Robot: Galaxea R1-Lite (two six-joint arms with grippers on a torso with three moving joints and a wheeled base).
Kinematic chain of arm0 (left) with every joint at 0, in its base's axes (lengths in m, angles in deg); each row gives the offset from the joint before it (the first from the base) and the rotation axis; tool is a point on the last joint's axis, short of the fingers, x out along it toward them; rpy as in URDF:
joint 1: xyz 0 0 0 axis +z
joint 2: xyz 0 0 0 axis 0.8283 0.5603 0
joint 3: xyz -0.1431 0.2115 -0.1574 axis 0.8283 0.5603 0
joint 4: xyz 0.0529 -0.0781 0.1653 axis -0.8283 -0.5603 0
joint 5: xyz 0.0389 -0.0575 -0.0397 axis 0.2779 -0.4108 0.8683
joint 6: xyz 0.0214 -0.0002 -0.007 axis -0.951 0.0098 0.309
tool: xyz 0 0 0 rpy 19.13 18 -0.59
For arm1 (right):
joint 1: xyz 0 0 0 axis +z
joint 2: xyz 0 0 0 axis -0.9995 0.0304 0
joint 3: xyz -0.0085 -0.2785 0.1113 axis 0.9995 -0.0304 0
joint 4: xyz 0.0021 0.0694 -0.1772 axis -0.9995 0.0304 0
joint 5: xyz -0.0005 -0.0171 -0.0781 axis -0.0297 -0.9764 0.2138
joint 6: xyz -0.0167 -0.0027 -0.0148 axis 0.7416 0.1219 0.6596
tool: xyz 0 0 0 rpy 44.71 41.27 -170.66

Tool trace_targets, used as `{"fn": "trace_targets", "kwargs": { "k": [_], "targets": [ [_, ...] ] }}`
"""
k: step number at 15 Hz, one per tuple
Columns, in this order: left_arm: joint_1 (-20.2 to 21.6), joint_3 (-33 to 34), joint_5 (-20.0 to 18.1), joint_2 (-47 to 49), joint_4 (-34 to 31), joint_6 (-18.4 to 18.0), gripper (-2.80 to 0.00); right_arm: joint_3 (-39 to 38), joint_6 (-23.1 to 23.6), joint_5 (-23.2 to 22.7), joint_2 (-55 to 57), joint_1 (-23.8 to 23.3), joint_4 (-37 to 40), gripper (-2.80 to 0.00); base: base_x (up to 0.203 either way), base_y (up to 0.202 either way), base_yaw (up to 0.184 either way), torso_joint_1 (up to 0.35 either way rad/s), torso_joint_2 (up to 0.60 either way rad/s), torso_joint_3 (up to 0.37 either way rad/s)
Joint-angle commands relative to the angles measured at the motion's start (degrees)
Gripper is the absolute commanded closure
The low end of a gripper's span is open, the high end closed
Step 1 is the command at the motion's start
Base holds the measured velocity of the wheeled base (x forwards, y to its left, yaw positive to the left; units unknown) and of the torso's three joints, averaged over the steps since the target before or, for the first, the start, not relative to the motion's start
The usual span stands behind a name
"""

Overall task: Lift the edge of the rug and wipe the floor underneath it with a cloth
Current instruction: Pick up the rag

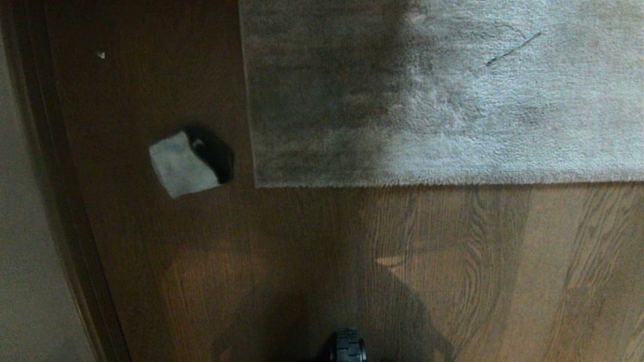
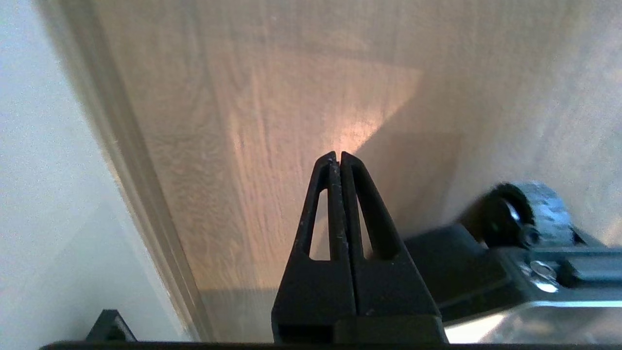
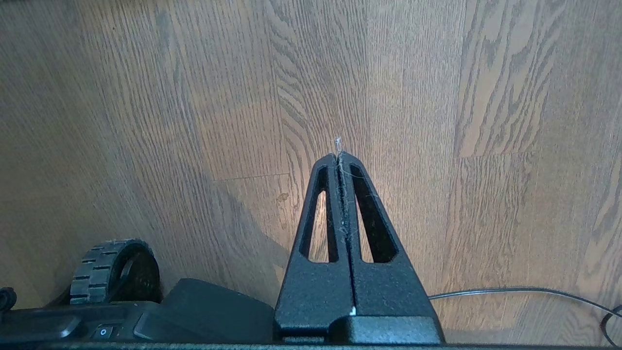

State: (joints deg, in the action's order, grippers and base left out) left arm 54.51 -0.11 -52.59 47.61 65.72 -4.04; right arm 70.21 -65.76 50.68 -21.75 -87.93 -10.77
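Note:
The rug (image 1: 453,100) lies flat across the upper right of the head view. Its near rug edge (image 1: 427,180) runs straight to a square corner (image 1: 258,184). The cloth (image 1: 182,165), a small pale grey-white square, lies on the floor (image 1: 312,261) just left of that corner, with a dark patch against its far side. Neither gripper shows in the head view. My left gripper (image 2: 337,154) hangs shut and empty over bare floor (image 2: 272,146) near the wall. My right gripper (image 3: 338,155) is also shut, with only a few stray fibres caught between its fingertips, over bare floor (image 3: 233,97).
A wall (image 1: 25,226) and dark baseboard (image 1: 60,201) run down the left side, close to the cloth. My base's wheels show: (image 1: 347,347), (image 2: 525,214), (image 3: 114,270). A thin cable (image 3: 525,290) lies on the floor by the right arm.

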Motion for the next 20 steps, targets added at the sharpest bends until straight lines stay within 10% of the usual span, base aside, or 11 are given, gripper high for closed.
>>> {"fn": "trace_targets", "kwargs": {
  "k": [1, 10, 20],
  "targets": [
    [-2.6, -3.7, 0.2, 11.4, 0.1, -0.1, 0.0, 0.0, 0.0, 0.0, 0.0, 0.0, 0.0, 0.0, 0.0, 0.0, 0.0, 0.0, 0.0, 0.0],
    [-3.9, -8.3, 0.5, 22.1, 1.0, 0.0, 0.0, 0.0, 0.0, 0.0, 0.0, 0.0, 0.0, 0.0, 0.0, 0.0, 0.0, 0.0, 0.0, 0.0],
    [-6.3, -7.0, 0.0, 38.7, 17.7, 2.4, 0.0, 0.0, 0.0, 0.0, 0.0, 0.0, 0.0, 0.0, 0.0, 0.0, 0.0, 0.0, 0.0, 0.0]
  ]
}}
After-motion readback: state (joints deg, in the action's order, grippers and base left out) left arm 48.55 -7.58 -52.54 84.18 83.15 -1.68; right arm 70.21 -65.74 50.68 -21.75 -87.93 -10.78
